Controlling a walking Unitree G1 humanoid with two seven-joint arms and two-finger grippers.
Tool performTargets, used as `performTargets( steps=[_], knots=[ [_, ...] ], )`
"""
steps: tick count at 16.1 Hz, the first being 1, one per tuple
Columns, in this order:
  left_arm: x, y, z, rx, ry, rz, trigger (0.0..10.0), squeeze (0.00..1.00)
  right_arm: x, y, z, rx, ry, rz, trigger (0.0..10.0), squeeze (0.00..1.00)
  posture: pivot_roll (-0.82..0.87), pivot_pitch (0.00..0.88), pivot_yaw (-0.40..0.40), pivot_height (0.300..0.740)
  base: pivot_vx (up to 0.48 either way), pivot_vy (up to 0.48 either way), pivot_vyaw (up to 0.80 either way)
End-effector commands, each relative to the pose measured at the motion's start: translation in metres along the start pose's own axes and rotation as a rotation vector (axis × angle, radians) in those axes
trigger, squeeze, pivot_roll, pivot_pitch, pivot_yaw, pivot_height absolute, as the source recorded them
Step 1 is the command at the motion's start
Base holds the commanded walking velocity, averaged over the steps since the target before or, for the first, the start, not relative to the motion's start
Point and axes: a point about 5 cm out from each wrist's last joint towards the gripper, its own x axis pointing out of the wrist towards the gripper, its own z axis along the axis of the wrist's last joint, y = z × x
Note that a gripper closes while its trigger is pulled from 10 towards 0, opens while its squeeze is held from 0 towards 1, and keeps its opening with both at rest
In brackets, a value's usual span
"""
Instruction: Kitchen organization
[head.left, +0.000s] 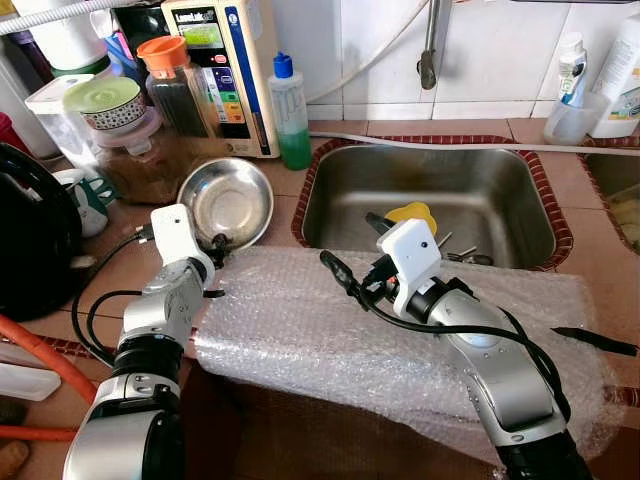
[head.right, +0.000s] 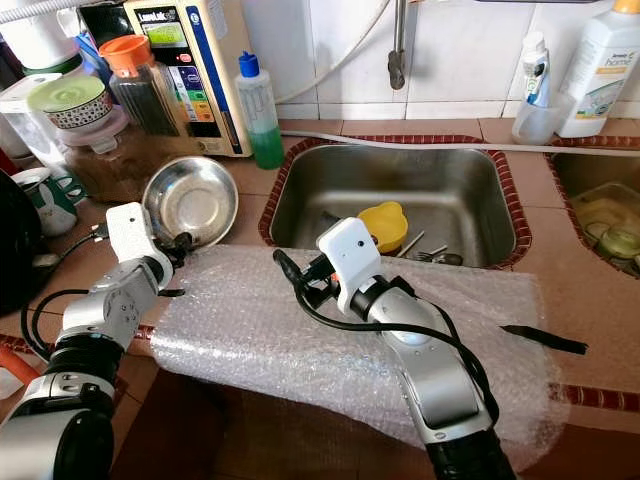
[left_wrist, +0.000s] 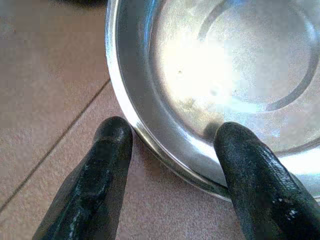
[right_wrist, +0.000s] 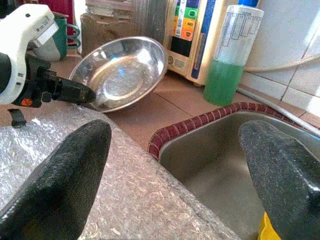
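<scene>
Left gripper (head.left: 218, 243) at near rim of steel bowl (head.left: 228, 200), beside bubble wrap (head.left: 330, 325); right gripper (head.left: 372, 220) over sink (head.left: 440, 195).

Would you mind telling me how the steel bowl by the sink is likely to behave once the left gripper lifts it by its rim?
The steel bowl looks thin-walled, so probably light and stiff. Its polished rim, straddled by the left gripper's open fingers, may slip in a narrow pinch. It already sits tilted on the counter, so it could rock or swing when raised from one edge.
</scene>
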Motion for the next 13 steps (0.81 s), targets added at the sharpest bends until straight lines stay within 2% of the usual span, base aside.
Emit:
performTargets(
  steps=[1, 6, 12, 13],
  knots=[
    [0.001, 0.006, 0.000, -0.037, 0.027, 0.020, 0.0, 0.00, 0.000, 0.003, 0.002, -0.006, -0.009, 0.005, 10.0, 1.00, -0.31, 0.068, 0.154, 0.740, 0.000, 0.000, 0.00],
    [0.000, 0.019, 0.005, -0.087, 0.005, 0.102, 0.0, 0.00, 0.001, 0.003, 0.001, -0.010, -0.009, 0.005, 10.0, 1.00, -0.31, 0.066, 0.153, 0.740, 0.000, 0.000, 0.00],
    [-0.001, 0.027, 0.004, -0.118, -0.006, 0.160, 0.0, 0.00, 0.001, 0.003, 0.000, -0.004, -0.001, 0.015, 10.0, 1.00, -0.31, 0.068, 0.150, 0.740, 0.000, 0.000, 0.00],
    [-0.001, 0.030, 0.007, -0.118, -0.024, 0.178, 0.0, 0.00, 0.000, 0.007, 0.000, 0.010, 0.003, 0.055, 10.0, 1.00, -0.31, 0.068, 0.151, 0.740, 0.000, 0.000, 0.00]
  ],
)
